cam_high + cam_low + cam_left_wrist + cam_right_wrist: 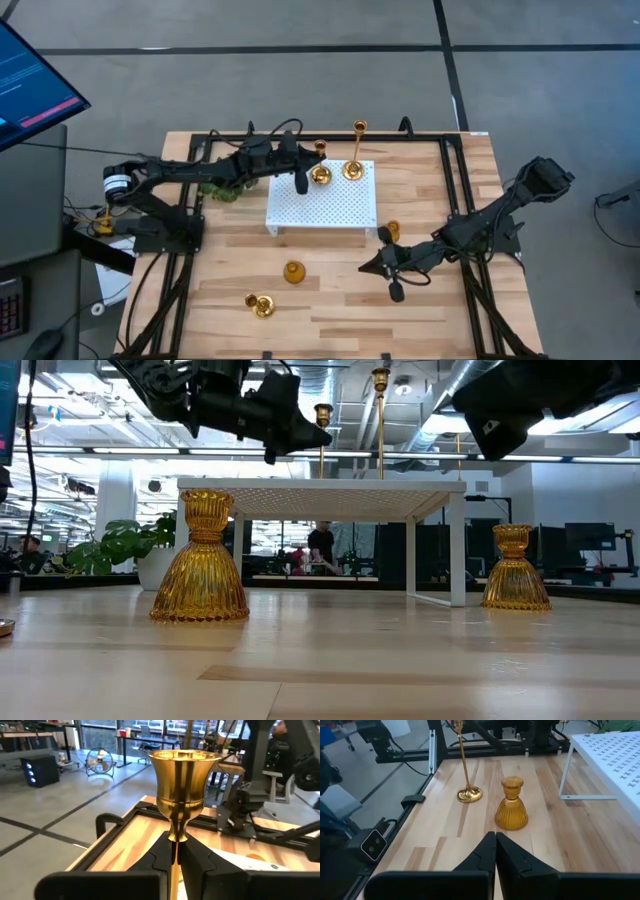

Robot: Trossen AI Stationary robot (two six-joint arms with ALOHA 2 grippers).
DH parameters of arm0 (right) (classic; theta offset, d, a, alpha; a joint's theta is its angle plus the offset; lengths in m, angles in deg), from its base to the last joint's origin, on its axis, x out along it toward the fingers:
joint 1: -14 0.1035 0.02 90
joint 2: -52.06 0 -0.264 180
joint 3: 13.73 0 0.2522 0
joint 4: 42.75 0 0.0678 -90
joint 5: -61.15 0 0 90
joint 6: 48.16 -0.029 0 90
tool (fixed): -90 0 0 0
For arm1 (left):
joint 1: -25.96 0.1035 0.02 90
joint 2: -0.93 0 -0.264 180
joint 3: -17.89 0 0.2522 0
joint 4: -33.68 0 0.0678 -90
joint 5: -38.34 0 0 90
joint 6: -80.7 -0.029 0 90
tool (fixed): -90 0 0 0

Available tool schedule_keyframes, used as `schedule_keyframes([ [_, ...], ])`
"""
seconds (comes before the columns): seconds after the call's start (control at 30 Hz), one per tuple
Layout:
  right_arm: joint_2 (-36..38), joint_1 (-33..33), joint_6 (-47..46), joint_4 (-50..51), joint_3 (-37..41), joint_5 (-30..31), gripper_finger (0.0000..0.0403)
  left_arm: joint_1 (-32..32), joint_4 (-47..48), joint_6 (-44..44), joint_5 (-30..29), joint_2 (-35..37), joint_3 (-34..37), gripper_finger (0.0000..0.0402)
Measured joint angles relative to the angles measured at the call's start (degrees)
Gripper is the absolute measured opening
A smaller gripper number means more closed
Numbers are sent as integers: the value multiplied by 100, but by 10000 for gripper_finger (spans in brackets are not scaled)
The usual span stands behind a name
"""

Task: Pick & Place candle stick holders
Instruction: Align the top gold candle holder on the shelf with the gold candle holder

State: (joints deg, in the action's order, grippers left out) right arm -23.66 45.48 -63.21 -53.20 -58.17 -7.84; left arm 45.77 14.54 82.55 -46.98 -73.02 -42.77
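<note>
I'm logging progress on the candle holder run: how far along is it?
One slim holder already stands on the white rack. The left gripper is shut on a second holder there. A third slim holder and two amber holders remain on the table. The right gripper, shut, waits.

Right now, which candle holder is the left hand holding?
The shorter slim brass holder on the white rack, its stem pinched in the left hand. The taller slim one beside it stands free; the other three sit on the table.

Dark jointed arms (180,175); black cables
</note>
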Motion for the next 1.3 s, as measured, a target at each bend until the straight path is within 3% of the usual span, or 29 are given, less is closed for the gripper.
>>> schedule_keyframes([
  [0.67, -2, 0, 0, 24, 0, 2, 0, 46, -550, -9, -8, -440, -7, 24],
  [0.93, -2, 0, 0, 61, -2, -1, 0, 48, -564, -7, -458, -441, -5, 65],
  [1.3, -2, 0, 0, 62, -7, -6, 0, 44, -567, 124, -293, -449, 0, 127],
])
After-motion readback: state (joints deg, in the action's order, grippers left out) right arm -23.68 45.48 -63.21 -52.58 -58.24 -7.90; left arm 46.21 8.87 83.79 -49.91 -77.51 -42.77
